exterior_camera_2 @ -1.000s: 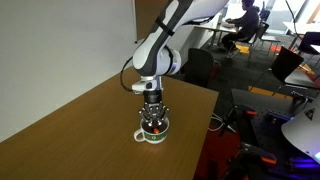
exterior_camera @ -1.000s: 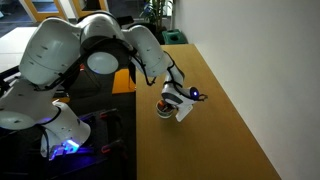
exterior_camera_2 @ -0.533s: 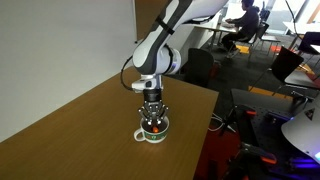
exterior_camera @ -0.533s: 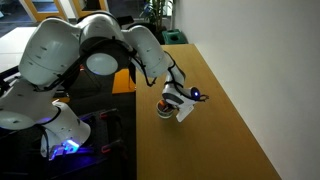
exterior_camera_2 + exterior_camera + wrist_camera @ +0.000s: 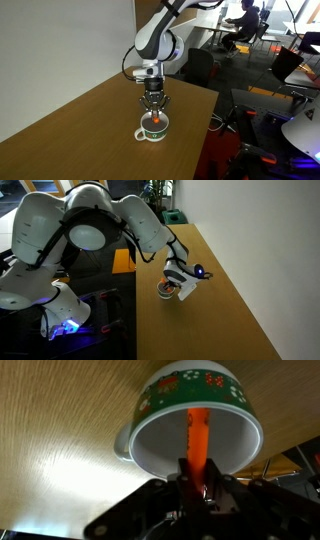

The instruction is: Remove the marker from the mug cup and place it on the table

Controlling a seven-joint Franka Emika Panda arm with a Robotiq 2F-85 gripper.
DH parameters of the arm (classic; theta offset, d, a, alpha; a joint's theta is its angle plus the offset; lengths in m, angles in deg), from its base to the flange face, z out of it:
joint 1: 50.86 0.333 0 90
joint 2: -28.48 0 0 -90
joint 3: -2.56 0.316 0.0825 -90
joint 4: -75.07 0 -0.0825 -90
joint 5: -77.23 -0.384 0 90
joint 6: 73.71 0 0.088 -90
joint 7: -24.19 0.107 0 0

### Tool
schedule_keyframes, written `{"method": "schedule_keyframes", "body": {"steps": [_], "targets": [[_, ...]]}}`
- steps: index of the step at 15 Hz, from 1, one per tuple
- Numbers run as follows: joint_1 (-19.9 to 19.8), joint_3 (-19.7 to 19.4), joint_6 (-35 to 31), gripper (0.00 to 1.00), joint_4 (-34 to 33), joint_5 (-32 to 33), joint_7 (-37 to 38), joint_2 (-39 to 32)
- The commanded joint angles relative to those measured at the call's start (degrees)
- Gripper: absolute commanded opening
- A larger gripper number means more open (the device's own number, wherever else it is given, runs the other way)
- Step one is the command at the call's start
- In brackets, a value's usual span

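The mug cup (image 5: pixel 153 130) is white inside with a green and red patterned band, and stands on the light wood table (image 5: pixel 80 130) near its edge. My gripper (image 5: pixel 152 101) hangs straight above it, shut on the orange-red marker (image 5: pixel 155 118), whose lower end is still inside the cup. In the wrist view the marker (image 5: pixel 198 432) runs from my fingers (image 5: pixel 198 482) into the mug cup (image 5: pixel 160 440), with the table (image 5: pixel 50 455) beneath. In an exterior view my gripper (image 5: pixel 176 277) hides only a small part of the mug cup (image 5: pixel 165 292) on the table (image 5: pixel 235 305).
The table edge runs just beside the mug, with dark floor below. The robot's base with a blue light (image 5: pixel 65 326) stands beside the table. A small orange-tan surface (image 5: pixel 123 261) lies behind the arm. Office chairs and desks (image 5: pixel 255 45) stand further back.
My gripper has risen from the mug's rim, drawing the marker upward; the arm's upper joints have shifted. The mug has not moved.
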Motion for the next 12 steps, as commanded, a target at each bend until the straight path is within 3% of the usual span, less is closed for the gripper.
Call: {"method": "schedule_keyframes", "body": {"steps": [1, 6, 12], "targets": [[-2.04, 1.07, 3.44, 0.05, 3.76, -1.70, -1.79, 6.30], [-0.63, -0.39, -0.27, 0.05, 7.28, -7.69, 0.92, 12.40], [2.31, -4.81, -7.94, 0.05, 4.09, -11.63, 14.33, 13.09]]}}
